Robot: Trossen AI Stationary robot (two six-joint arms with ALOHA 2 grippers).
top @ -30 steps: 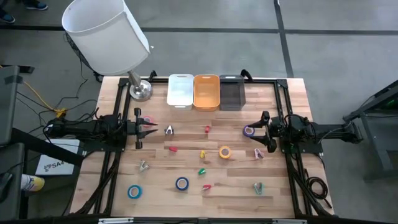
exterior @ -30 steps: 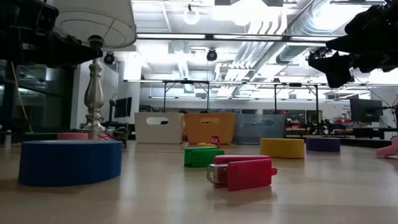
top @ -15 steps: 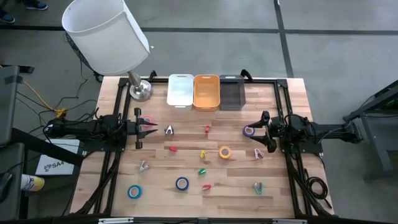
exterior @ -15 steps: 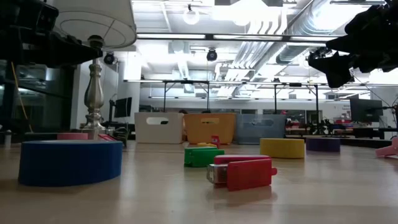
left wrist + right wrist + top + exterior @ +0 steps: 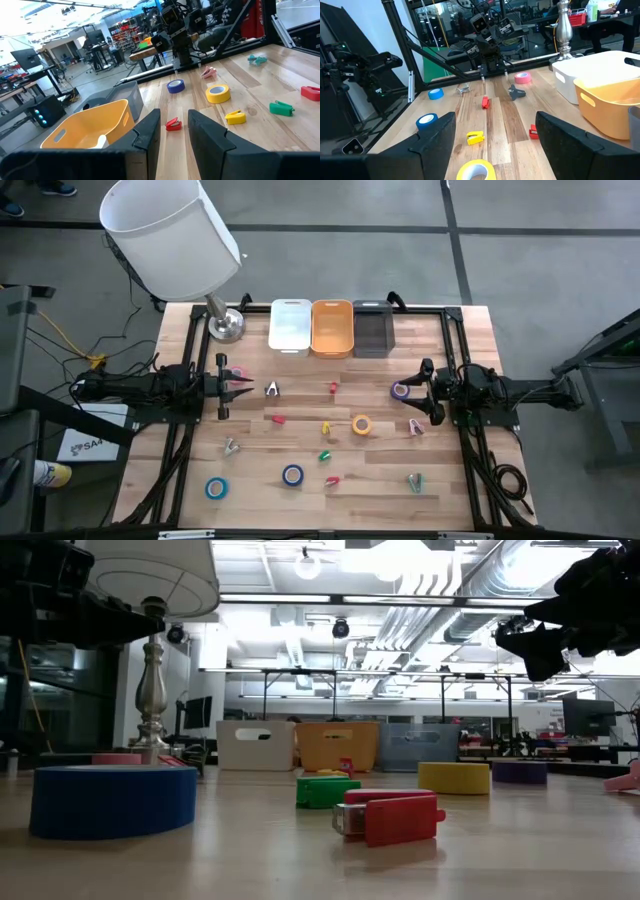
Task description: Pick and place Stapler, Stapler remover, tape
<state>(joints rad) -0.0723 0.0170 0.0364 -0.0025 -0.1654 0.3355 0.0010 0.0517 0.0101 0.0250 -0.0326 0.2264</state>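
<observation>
High view bins: three at the table's far edge — white bin [image 5: 290,325], orange bin [image 5: 332,327], grey bin [image 5: 372,328].
Tape rolls: five — pink [image 5: 237,374], purple [image 5: 400,391], yellow [image 5: 361,424], two blue [image 5: 292,475] [image 5: 216,488].
Left gripper [image 5: 246,386]: above the pink roll, jaws narrowly apart, empty.
Right gripper [image 5: 416,396]: beside the purple roll, jaws wide apart, empty.
Lamp [image 5: 222,320]: one, far left corner.

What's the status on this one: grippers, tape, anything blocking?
Left gripper narrow and empty, beside the pink tape. Right gripper wide open, empty, next to the purple tape. Yellow tape untouched mid-table. Nothing blocking.
</observation>
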